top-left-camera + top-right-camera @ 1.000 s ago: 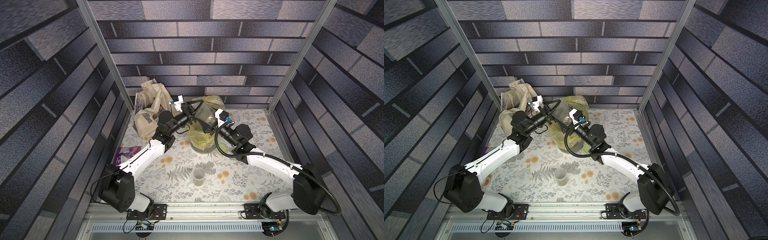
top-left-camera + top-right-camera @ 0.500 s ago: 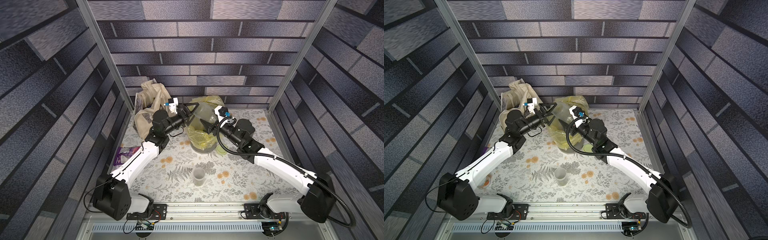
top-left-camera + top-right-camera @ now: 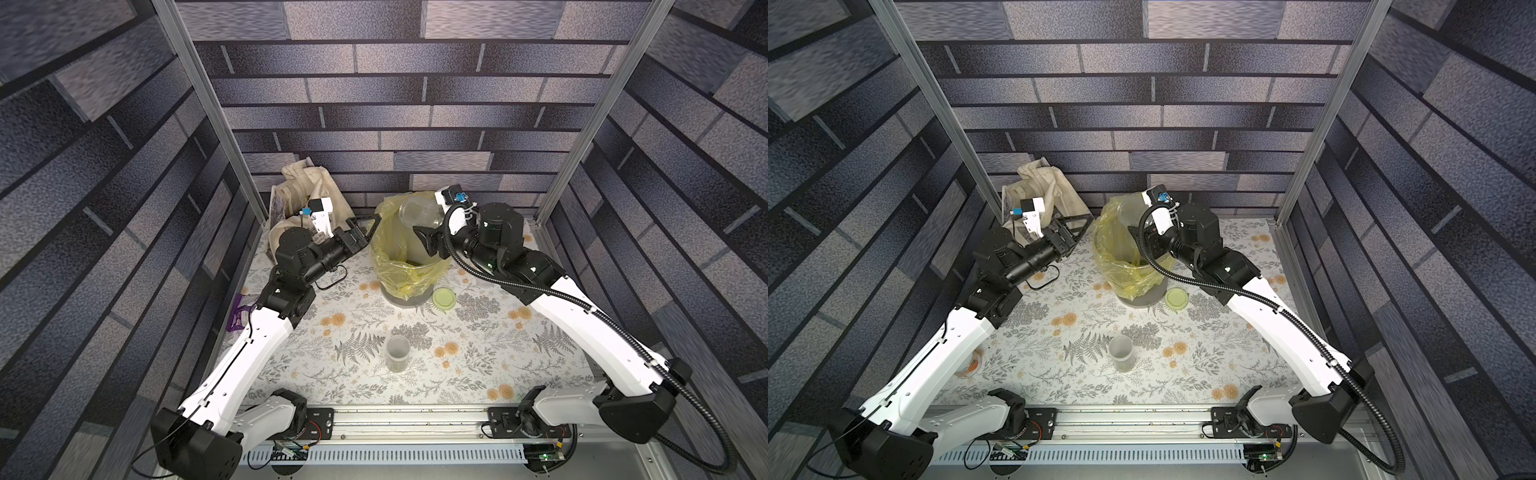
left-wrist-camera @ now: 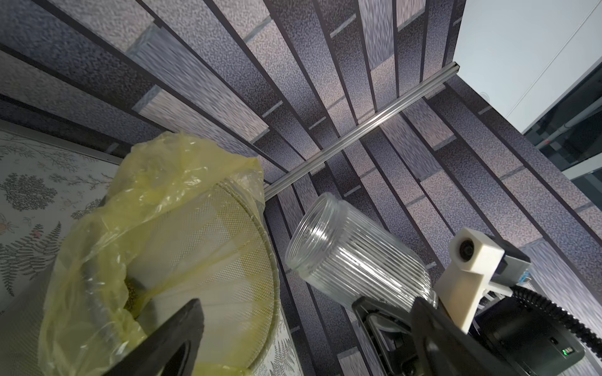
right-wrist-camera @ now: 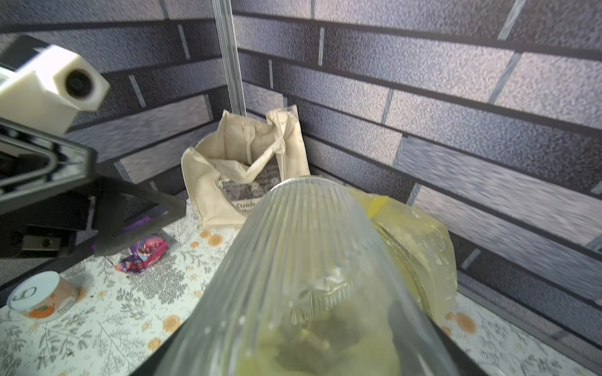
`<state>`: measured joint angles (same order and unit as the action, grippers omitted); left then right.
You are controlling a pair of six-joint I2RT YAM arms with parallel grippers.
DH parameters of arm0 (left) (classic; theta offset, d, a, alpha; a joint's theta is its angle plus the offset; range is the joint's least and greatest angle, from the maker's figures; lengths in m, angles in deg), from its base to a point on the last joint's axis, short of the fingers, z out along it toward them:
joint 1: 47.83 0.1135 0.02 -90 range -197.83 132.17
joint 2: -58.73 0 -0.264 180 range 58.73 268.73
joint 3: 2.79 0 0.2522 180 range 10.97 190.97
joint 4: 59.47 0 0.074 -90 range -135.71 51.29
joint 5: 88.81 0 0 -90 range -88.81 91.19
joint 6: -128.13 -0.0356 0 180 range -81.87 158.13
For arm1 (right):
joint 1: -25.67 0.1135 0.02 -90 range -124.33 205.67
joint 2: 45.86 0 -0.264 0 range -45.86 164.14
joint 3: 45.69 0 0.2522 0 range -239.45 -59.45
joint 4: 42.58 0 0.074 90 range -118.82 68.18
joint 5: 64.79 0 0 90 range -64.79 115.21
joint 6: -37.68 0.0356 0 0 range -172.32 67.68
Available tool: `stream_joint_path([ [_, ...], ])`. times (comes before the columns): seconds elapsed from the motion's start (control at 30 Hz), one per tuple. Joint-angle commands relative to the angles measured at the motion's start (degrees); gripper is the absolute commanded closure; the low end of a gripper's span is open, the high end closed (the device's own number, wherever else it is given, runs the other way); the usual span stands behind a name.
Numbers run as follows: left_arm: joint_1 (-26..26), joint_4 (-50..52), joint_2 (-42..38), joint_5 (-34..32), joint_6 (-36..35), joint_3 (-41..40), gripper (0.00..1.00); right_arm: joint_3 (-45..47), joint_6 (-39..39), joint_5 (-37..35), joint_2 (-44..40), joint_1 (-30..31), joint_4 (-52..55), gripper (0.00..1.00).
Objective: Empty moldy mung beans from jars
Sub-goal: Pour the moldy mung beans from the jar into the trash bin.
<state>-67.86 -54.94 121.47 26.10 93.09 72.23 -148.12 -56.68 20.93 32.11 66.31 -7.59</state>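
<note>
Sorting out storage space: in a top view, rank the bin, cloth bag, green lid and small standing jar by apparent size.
The bin and the cloth bag: largest, about alike; the left arm hides part of the bag.
Then the small standing jar.
The green lid: smallest.

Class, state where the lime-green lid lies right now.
In both top views the lime-green lid lies flat on the floral tabletop, just beside the base of the yellow-lined bin, on the right arm's side.

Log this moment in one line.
left gripper: open, empty, beside bin | right gripper: holds ribbed jar above bin, looks empty | lime-green lid: lying by bin | short jar: upright, apart
</note>
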Motion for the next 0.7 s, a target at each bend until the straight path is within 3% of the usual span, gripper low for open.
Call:
stream_joint_path([
  [0.0,0.8,1.12,-1.13,-1.26,-2.4,-1.71,0.0,-5.18,2.05,-1.71,3.77,0.03,13.57,0.52],
  [0.23,1.57,-1.37,-1.29,0.07,-0.6,-4.02,0.0,-16.7,2.54,-0.3,13.73,-1.98,25.91,0.52],
  [0.67,3.31,-4.12,-3.15,0.5,0.76,-7.88,0.0,-35.11,-0.13,-0.47,25.75,-3.12,35.58,0.55],
])
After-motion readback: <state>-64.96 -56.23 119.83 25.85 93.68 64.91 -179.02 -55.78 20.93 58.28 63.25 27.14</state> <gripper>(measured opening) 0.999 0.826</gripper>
